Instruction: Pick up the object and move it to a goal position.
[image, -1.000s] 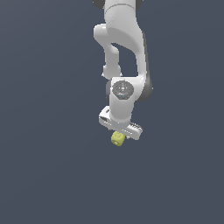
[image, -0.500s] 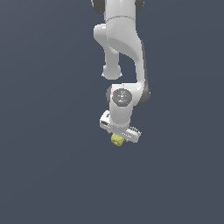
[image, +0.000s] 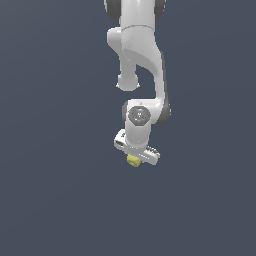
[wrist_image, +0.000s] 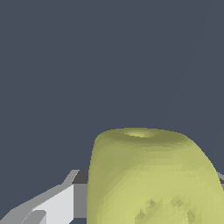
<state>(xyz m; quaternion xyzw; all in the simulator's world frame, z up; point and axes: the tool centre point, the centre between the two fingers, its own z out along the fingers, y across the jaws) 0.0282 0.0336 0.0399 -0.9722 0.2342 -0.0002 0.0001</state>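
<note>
the small yellow-green rounded cube with dimpled faces (wrist_image: 153, 179) rests on the ground, not yet lifted, with the white hand (image: 134, 159) lowered over it, and looks light, stiff and slick enough to want a centred grip.

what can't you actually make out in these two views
- Exterior view: the gripper fingertips are too small and hidden behind the yellow-green cube, so the contact cannot be read.
- Wrist view: the cube fills the near field and runs off the edge; one finger shows only in part, the other barely at all.
- Both views: no goal marker shows, and the plain dark ground gives no cue of the cube's height.
</note>
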